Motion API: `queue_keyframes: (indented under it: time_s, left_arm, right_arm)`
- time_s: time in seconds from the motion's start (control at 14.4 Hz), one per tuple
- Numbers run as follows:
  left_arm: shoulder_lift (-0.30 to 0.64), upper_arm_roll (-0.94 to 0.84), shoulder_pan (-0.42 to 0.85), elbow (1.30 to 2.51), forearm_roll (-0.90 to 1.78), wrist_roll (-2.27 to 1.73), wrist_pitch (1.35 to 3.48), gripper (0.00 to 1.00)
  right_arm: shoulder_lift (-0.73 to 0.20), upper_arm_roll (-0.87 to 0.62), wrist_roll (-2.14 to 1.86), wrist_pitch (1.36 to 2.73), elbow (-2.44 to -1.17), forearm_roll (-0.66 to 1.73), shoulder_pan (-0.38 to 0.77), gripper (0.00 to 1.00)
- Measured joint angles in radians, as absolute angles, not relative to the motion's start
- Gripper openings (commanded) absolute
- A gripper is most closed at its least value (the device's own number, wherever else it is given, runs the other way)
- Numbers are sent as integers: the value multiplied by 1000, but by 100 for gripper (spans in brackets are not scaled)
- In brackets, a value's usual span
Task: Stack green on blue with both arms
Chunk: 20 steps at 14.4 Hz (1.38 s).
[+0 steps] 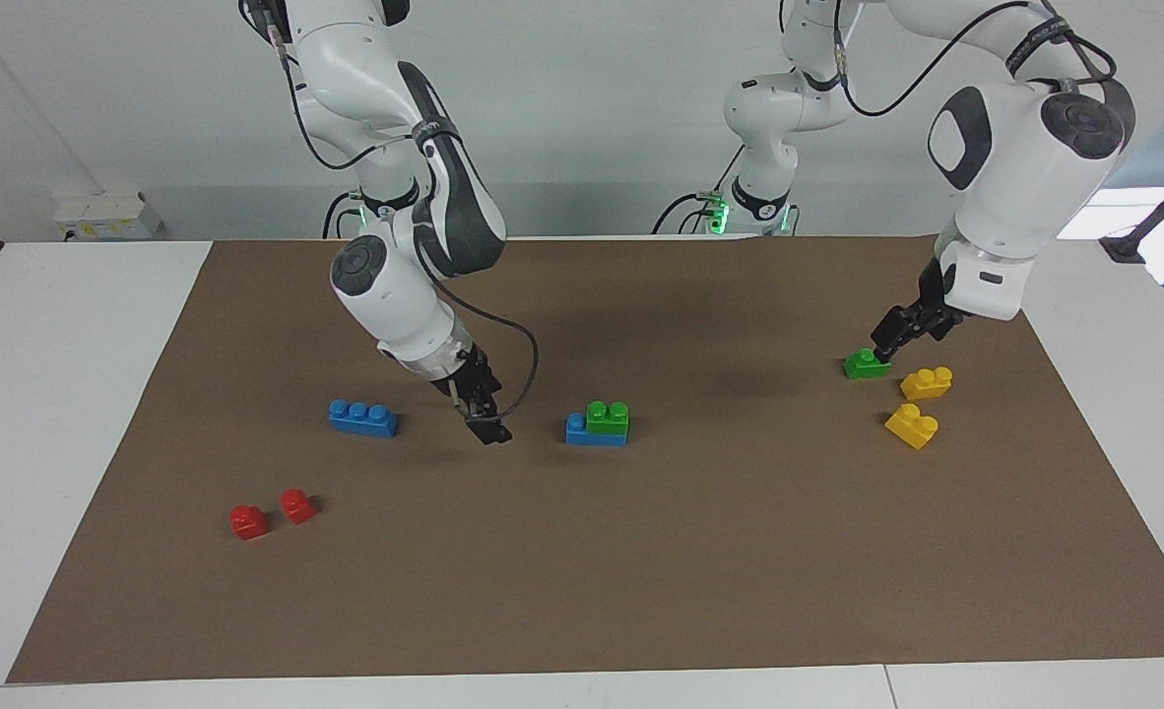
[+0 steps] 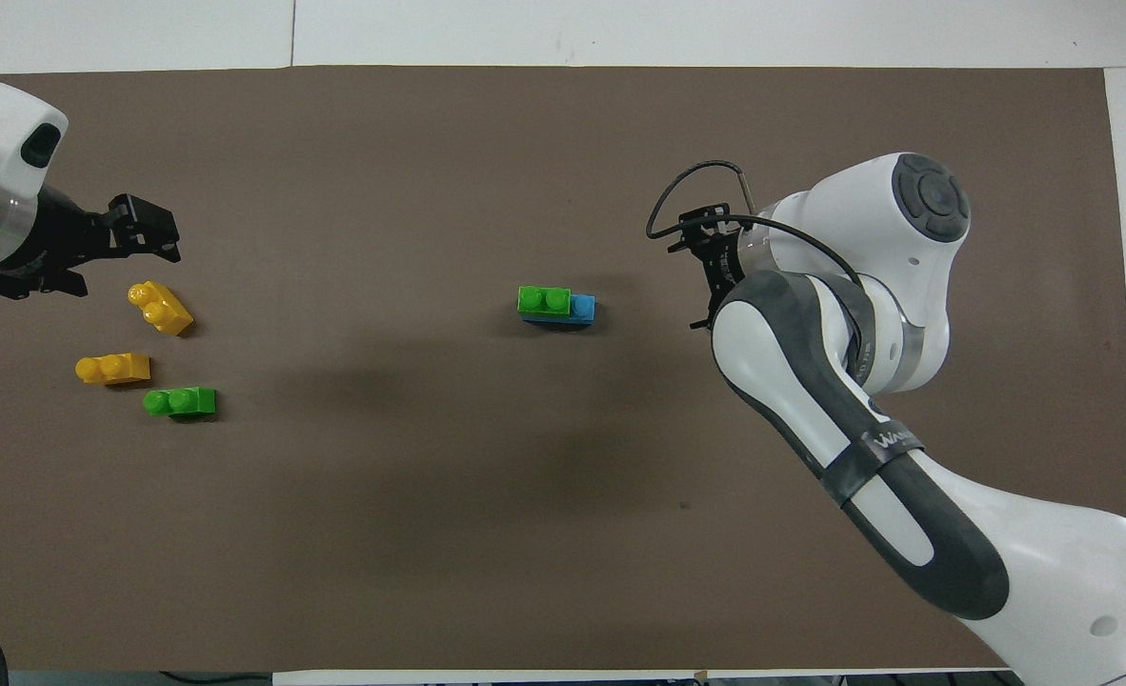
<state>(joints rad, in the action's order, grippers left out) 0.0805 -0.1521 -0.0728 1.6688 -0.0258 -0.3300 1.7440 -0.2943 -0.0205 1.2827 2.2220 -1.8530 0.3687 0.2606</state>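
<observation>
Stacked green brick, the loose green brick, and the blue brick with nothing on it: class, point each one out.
Stacked green brick point(image 1: 608, 417), facing view, front face.
Loose green brick point(image 2: 180, 402), overhead view, studded top.
Bare blue brick point(image 1: 362, 418), facing view, front face.

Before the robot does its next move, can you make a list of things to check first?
1. Green brick sitting on blue brick mid-mat: ok.
2. Right gripper clear of that stack, holding nothing: ok.
3. Left gripper holding nothing: ok.
4. Spare green brick lying free beside the yellow bricks: ok.
5. Second blue brick free, toward the right arm's end: ok.
6. Green pressed fully down onto the studs: cannot tell.
</observation>
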Motion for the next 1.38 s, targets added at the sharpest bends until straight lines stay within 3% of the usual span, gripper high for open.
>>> queue_keyframes:
  time_s: [0.62, 1.38]
  left_arm:
    - [-94, -151, -73, 1735, -26, -148, 1606, 100]
    - [-104, -129, -71, 1706, 24, -139, 1577, 100]
  right_arm:
    - [-117, -16, 566, 1998, -1849, 239, 66, 100]
    - [169, -25, 67, 1646, -1759, 24, 32, 100]
